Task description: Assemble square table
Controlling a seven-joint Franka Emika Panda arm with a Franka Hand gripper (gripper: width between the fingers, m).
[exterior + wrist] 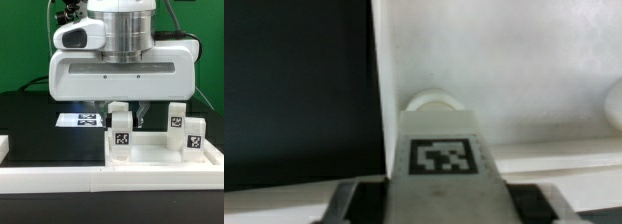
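Operator: Rails first. What lies nearest in the exterior view?

Technician: Long white rails [60, 180] edge the front of the black bench [30, 110]. Behind them, toward the exterior view's right, the square table top [160, 157] lies flat with its raised rim facing up.

Operator: Position of the legs?

Technician: Three tagged white legs are visible, all upright. One leg [121, 137] stands at the top's side toward the exterior view's left, directly below the gripper [120, 108]. A second leg [194, 134] stands at the side toward the exterior view's right, and a third leg [176, 116] stands just behind it. A fourth leg is not identifiable.

Operator: State of the gripper?

Technician: The arm's white housing [120, 70] hangs low over the top. In the wrist view, the gripper [441, 190] has one finger [358, 200] on each flank of the tagged leg [443, 150], with no gap visible on either side. The jaws appear clamped on that leg. The leg base rests on the top [509, 70] and is not lifted.

Operator: Anything farther back?

Technician: The marker board [82, 120] lies flat on the bench behind the gripper, toward the exterior view's left, apart from the top.
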